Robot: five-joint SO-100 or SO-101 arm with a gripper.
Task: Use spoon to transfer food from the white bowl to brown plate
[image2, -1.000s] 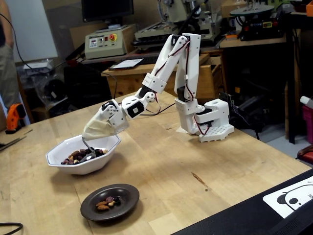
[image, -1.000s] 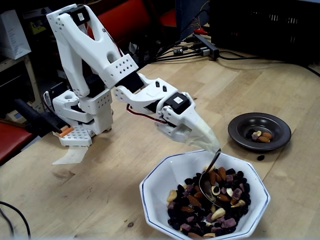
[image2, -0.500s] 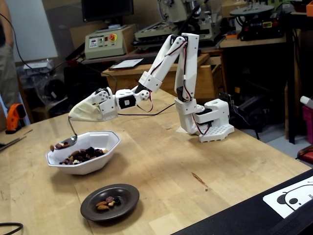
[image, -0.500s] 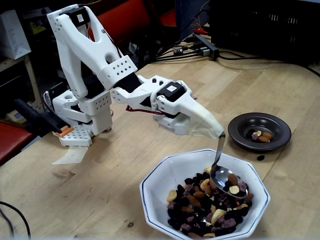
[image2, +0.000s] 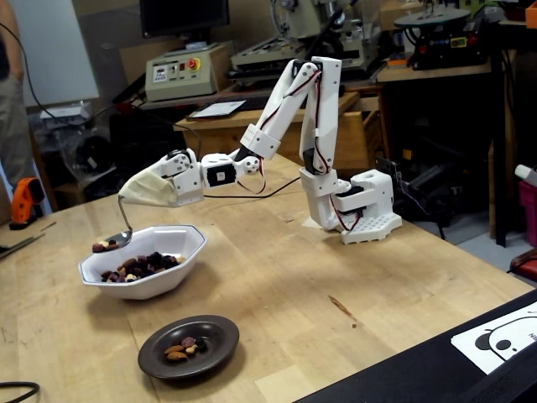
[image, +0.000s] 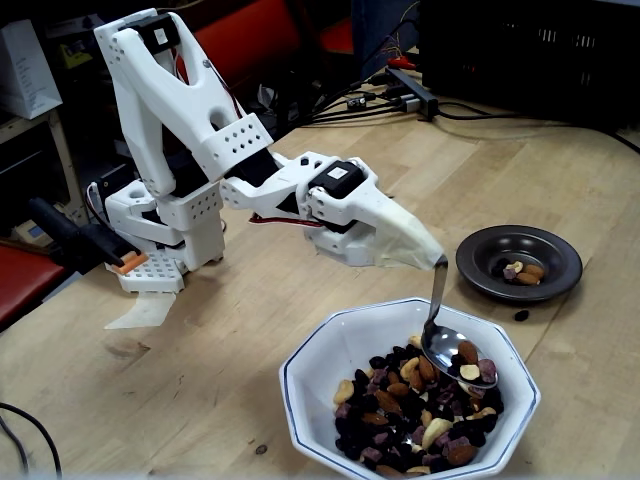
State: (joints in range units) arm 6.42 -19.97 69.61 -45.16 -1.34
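My gripper (image: 432, 258) (image2: 126, 198), a whitish wedge, is shut on the handle end of the silver spoon (image: 437, 300) (image2: 127, 227). The spoon hangs handle-up, a little above the white bowl (image: 300, 375) (image2: 164, 281). Its oval end holds some food (image: 468, 358): almonds, a pale piece and a purple piece. More food (image: 405, 410) (image2: 138, 267) fills the octagonal bowl. The brown plate (image: 560, 250) (image2: 216, 334) lies apart on the table and has a few pieces (image: 522, 270) (image2: 180, 348) in its centre.
The arm's white base (image: 165, 235) (image2: 365, 210) is clamped at the table's edge. One dark piece (image: 521, 315) lies loose between bowl and plate. Cables (image: 400, 95) run along the back. A printed sheet (image2: 503, 336) lies on a dark surface at the lower right.
The spoon was dug into the food a second ago. It has since come up out of the heap with a load, and the gripper has levelled out and risen.
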